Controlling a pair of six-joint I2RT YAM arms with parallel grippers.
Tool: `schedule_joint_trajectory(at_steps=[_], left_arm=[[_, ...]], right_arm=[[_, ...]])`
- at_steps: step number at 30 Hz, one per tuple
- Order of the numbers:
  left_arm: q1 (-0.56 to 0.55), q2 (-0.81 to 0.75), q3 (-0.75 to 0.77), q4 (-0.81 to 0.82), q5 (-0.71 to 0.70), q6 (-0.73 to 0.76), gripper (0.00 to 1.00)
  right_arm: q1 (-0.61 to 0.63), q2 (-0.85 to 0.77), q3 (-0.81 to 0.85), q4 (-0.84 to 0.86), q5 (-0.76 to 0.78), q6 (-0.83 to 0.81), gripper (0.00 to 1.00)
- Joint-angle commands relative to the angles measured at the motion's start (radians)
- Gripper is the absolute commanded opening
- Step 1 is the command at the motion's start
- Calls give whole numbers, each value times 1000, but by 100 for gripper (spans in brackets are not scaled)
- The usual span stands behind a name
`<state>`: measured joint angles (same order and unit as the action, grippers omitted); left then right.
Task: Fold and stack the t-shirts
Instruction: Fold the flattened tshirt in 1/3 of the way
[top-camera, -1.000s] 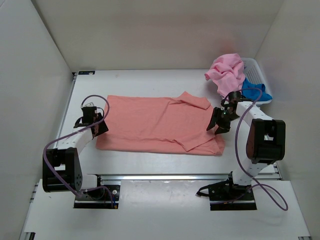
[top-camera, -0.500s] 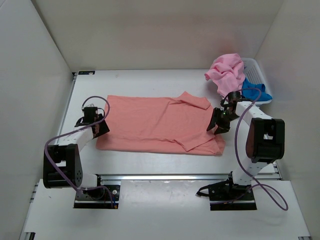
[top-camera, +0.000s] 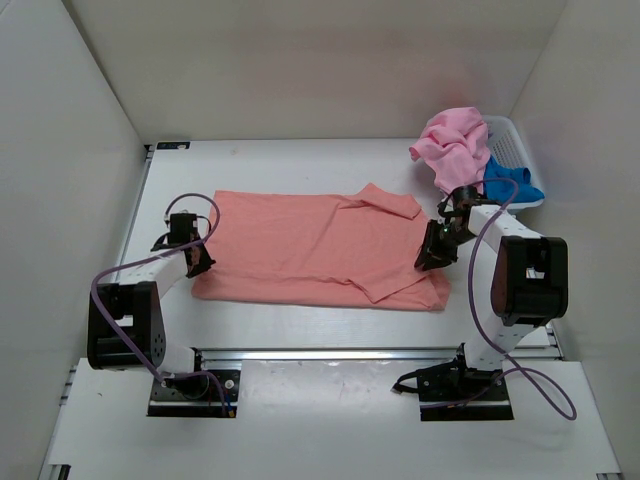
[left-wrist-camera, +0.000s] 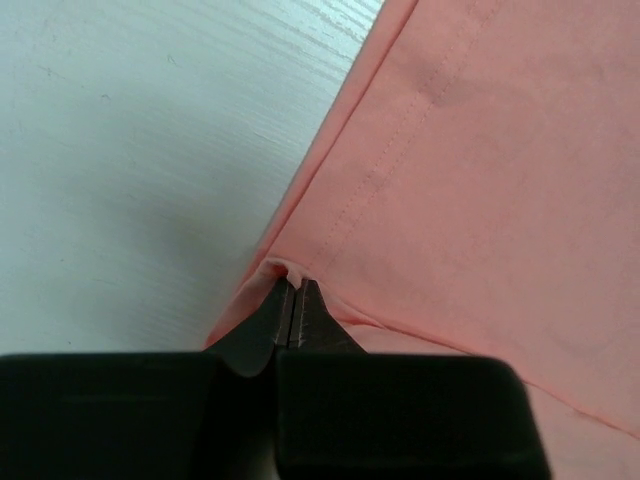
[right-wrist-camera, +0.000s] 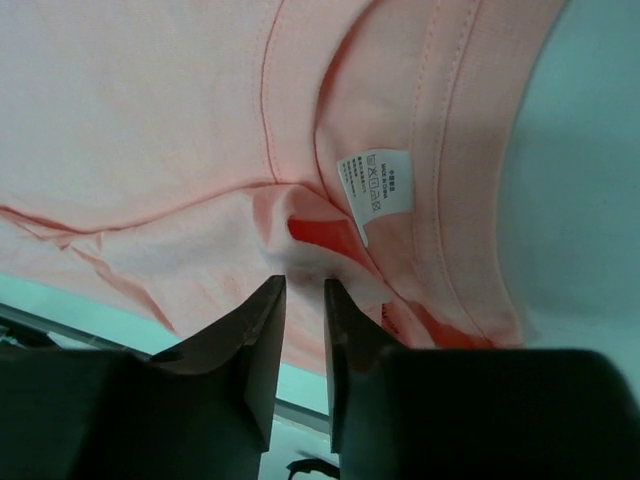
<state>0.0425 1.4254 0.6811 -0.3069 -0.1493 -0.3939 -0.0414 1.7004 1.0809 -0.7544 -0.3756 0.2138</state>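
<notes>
Pinching salmon shirt (top-camera: 310, 245) hem: left pincer (left-wrist-camera: 292, 300); right pincer (right-wrist-camera: 303, 290) narrow, maybe gripping collar.

Two white arms (top-camera: 150, 268) with black joints, looping purple cables (top-camera: 478, 280), and black end effectors (top-camera: 438, 250).

The salmon-coral cotton t-shirt (top-camera: 315, 247) is lying spread flat across the middle of the white surface (top-camera: 280, 160), its hem toward the left and its collar toward the right. The left gripper (top-camera: 197, 262) is sitting at the shirt's left edge, near the front corner; the right gripper (top-camera: 431, 255) is sitting at the right edge, by the collar and its sewn-in label (right-wrist-camera: 375, 188). Behind and to the right of the shirt, the white plastic basket (top-camera: 508, 143) is standing in the far right corner, with the lighter pink t-shirt (top-camera: 452, 145) draping over its left rim and the bright blue t-shirt (top-camera: 510, 181) hanging over its front rim, just behind the right arm.
</notes>
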Motion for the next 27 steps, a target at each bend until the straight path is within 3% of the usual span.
schedule_joint_trajectory(at_steps=[1, 4, 12, 14, 16, 19, 27], left_arm=[[7, -26, 29, -8, 1, -2, 0], [4, -31, 46, -6, 4, -5, 0], [13, -45, 57, -6, 8, -8, 0], [11, -43, 54, -4, 17, -13, 0], [10, -43, 52, 0, 25, -10, 0], [11, -42, 51, 2, 25, -10, 0], [13, -48, 29, 6, 39, -11, 0]], right_arm=[[-5, -19, -7, 24, -17, 1, 18], [-8, -21, 8, 10, -19, -4, 1], [-18, -35, 23, 7, -16, 1, 0], [-23, -34, 34, 4, 0, -1, 7], [-26, -39, 30, 7, 6, -4, 24], [-26, -31, 16, 21, 20, -5, 35], [-15, -10, 2, 40, 52, -17, 37]])
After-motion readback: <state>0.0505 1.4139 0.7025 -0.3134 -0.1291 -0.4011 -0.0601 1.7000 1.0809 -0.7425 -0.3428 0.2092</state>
